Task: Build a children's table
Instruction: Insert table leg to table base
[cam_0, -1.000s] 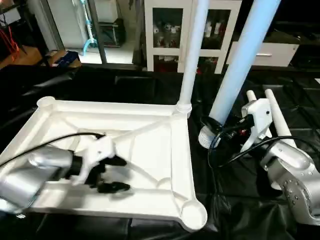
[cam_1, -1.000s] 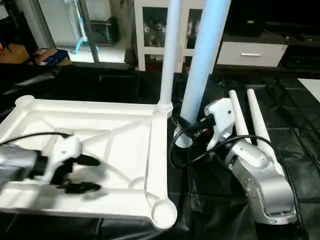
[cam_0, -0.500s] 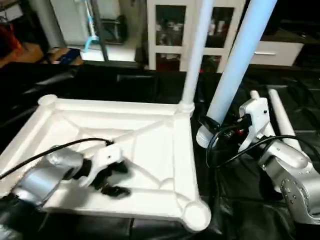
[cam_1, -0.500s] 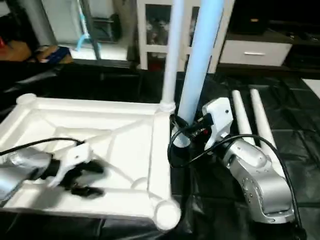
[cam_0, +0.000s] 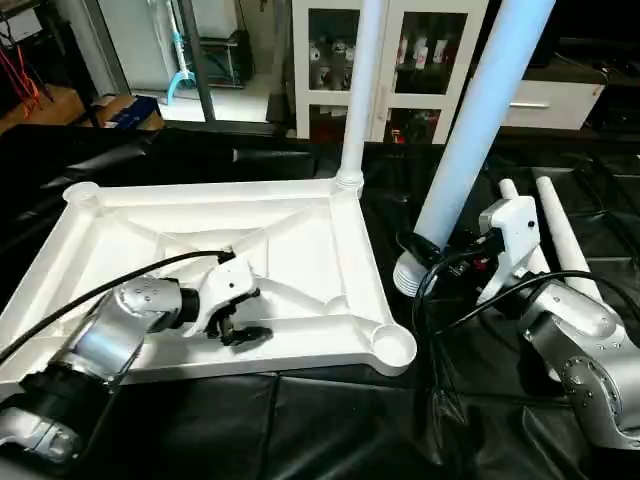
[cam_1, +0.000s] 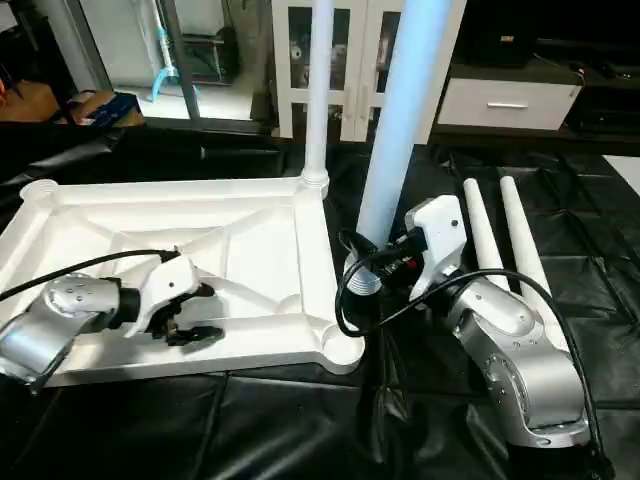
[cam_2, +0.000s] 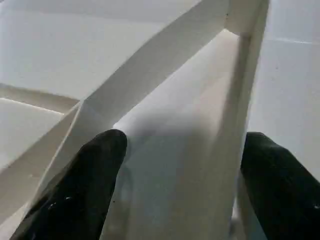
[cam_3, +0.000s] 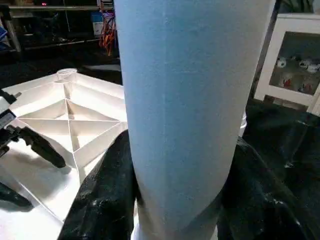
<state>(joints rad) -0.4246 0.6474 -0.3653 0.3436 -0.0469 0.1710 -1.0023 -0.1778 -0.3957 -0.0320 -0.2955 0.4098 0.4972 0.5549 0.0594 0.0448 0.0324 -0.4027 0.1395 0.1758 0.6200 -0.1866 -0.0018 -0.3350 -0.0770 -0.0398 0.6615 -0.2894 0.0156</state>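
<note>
On the black sheet in front of the bot, table top (cam_0: 300, 225) lies underside up, ribs showing; one leg (cam_0: 360, 90) already stands in the far corner socket, two spare legs (cam_0: 555, 225) lie flat on the sheet beside the R arm. R gripper (cam_0: 450, 262) is clamped on a 4th leg (cam_0: 480, 120), fingers wrapped either side of the tube near its fat end, leg held upright just off the top's R edge, not in any socket yet. L gripper (cam_0: 238, 315) sits low inside the top w/ fingers spread wide, straddling a rib, pinching nothing afaict. Risks, imo: near R socket (cam_0: 392, 345) is the likely target, and the grip sits low on a long tube, so it could tilt and catch the socket rim instead of seating; the top is light plastic on a slick sheet, so a side push could slide it unless L pins it; a shove could also knock the standing leg. No brands, labels or readable text anywhere.
</note>
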